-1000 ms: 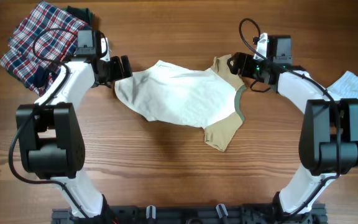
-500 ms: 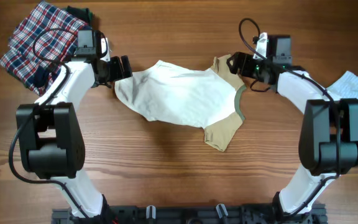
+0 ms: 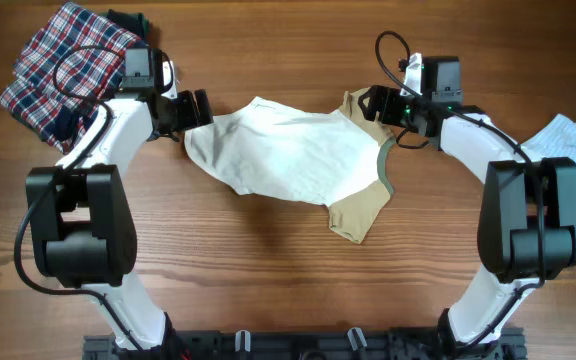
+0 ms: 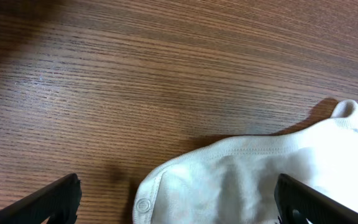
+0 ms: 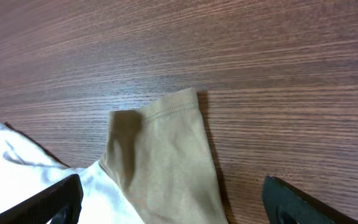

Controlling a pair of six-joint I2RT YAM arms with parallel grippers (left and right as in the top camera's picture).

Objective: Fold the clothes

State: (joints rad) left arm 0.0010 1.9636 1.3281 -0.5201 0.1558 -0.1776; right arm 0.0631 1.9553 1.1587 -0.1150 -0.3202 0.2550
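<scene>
Three garments lay out. A plaid garment [image 3: 63, 60] sat far left; the left gripper [image 3: 201, 106] gaped empty at the cream top [image 3: 288, 150]'s left hem; the right gripper [image 3: 374, 103] (equally wide, empty) hung over its upper tan sleeve [image 5: 166, 155]; a striped garment [image 3: 573, 140] lay far right, bare table [image 3: 268, 270] nearer.

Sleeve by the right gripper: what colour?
Tan-beige; the sleeve shows best in the right wrist view.

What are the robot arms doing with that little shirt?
Two robot arms seem to be getting ready to fold a cream-white top spread out on the table. The left end effector is open at one end of it, and the right end effector is open over a tan sleeve at the other end. Neither is holding anything. A plaid garment and a pale blue striped one lie off at the sides.
</scene>
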